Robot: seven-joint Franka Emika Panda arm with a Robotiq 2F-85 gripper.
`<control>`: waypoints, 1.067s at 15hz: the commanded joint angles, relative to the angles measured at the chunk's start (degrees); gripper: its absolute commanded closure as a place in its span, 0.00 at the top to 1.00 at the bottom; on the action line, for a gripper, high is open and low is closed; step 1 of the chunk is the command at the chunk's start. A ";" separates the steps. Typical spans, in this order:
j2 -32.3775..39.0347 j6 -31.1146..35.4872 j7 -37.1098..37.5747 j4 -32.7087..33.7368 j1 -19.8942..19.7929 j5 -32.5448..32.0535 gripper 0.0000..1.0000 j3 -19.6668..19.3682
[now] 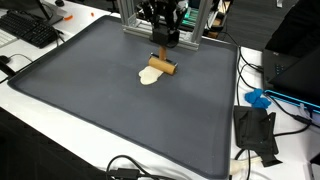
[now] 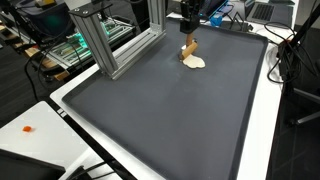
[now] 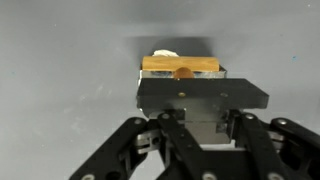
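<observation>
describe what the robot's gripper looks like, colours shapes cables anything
The gripper is mostly black, with silver-grey metal parts. The wrist view shows it best: a boxy body and angular linkage bars with round pivot joints. In both exterior views it reads as a dark, chunky block. No markings or cables on it can be made out.

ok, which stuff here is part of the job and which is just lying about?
In use: fingers shut on wooden roller; pale lump beside it; grey mat underneath.
Lying about: keyboard; blue part; metal frame; cables.
</observation>
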 commanded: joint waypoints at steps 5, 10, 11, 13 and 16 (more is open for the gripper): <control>-1.92 3.84 -15.37 -1.81 -0.50 -1.19 0.22 0.58; -2.23 2.14 -30.07 -1.62 -1.35 -0.01 0.22 0.71; -2.28 1.80 -32.52 -1.49 -1.52 -0.22 0.22 0.67; -2.43 1.51 -37.41 -1.41 -1.96 -0.49 0.22 0.57; -2.61 0.92 -44.81 -1.56 -2.70 -0.36 0.22 0.55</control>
